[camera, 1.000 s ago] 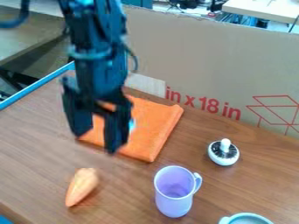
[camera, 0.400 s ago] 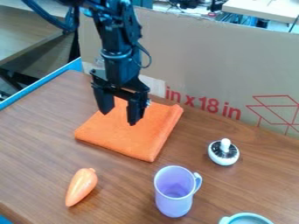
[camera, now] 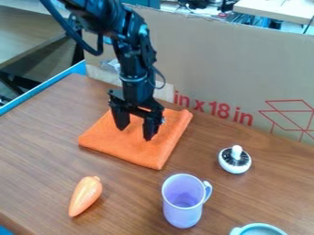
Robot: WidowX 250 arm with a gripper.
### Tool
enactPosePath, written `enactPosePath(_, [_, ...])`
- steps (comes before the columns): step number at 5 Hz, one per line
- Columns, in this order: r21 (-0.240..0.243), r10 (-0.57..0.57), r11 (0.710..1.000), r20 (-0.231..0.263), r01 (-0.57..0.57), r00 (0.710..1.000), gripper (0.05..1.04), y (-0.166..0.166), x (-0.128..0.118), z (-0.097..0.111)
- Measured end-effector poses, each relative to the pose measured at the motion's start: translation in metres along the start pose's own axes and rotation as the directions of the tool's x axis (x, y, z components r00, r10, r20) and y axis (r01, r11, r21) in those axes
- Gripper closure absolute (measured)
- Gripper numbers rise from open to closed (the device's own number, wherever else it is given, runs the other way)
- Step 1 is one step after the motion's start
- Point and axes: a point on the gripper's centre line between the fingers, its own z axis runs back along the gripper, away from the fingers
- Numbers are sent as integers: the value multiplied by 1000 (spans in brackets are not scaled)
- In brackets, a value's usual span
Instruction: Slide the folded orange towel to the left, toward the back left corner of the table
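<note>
The black hand (camera: 135,133) hangs over the orange cloth (camera: 129,151), its 2 fingers spread well apart and pointing down, with orange showing between them. I cannot tell whether the tips touch the cloth. The cloth lies flat and folded on the brown wood table (camera: 36,147), near the cardboard (camera: 233,69) at the back.

That cardboard stands upright and bears large red print (camera: 211,110), a short line of letters and digits running at a slant. Right of the print is a red line drawing (camera: 291,114) of a box, and pale tape (camera: 162,90) sits left of it, partly behind the arm.

Nearer the camera, the carrot (camera: 85,196) lies on its side at lower left, narrow end toward the bottom edge. The lilac cup (camera: 182,211) stands upright, handle to the right. Beyond it, farther right, is a white, round pot (camera: 235,167) with a dark top and white knob. A pale blue dish (camera: 260,226) is cut off by the bottom edge.
</note>
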Motion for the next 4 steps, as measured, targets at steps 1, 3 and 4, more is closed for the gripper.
enactPosePath(1, [-1, 1, 1000, -9, -1, 1000, 83, 1, 7, -15])
enactPosePath(3, [4, -14, 1000, -120, 14, 993, 83, 17, 4, -18])
enactPosePath(4, [35, 18, 999, -207, -11, 978, 83, 57, -13, -13])
